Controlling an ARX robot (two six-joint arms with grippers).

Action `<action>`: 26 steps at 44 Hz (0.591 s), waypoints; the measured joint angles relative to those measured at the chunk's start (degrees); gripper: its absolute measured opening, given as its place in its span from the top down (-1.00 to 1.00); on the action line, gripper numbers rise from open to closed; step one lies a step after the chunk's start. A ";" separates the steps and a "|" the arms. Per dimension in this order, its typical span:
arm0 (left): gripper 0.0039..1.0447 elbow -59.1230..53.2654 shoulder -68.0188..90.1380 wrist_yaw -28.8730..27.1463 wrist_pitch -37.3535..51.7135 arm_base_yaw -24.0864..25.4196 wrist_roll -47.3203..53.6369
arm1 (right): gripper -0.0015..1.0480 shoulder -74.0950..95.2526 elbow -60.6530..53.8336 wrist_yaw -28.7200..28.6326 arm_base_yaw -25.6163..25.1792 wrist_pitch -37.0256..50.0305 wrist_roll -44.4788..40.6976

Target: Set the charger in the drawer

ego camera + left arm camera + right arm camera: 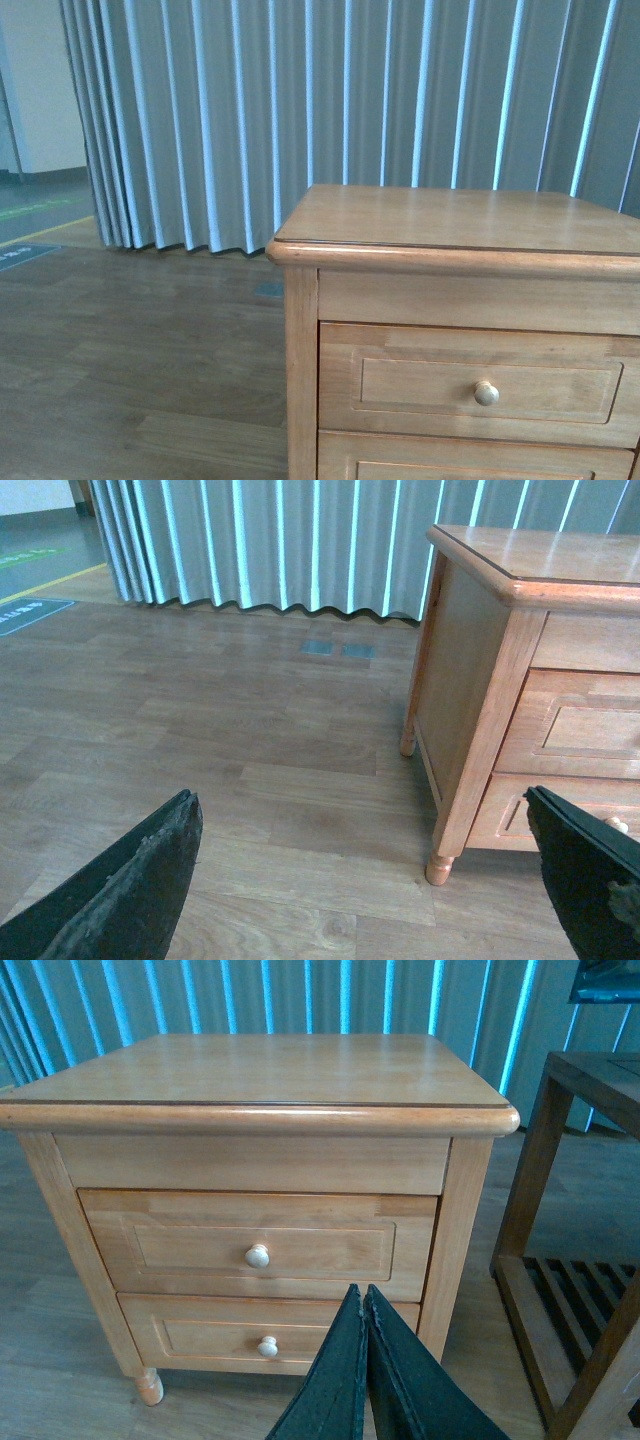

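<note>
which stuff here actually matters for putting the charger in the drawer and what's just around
For the job:
- upper drawer, shut, with its round knob
- right gripper, fingers together, empty
- left gripper, fingers spread apart, empty
- the charger: not in any view

Just around:
- lower drawer
- dark wooden rack beside the cabinet
- grey curtain

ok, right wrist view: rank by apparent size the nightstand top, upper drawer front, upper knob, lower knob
1. Top, largest.
2. Upper drawer front.
3. Upper knob and lower knob: look about alike, so unranked. No charger is in view.
</note>
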 joint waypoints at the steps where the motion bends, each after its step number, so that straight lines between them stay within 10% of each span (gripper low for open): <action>1: -0.89 0.00 0.00 0.00 0.00 0.00 0.00 | 0.96 -0.37 -0.22 -0.02 0.00 -0.17 0.09; 26: -0.89 0.00 0.00 0.02 0.00 0.00 0.00 | 0.97 -10.01 -4.90 -0.02 0.02 -4.63 0.02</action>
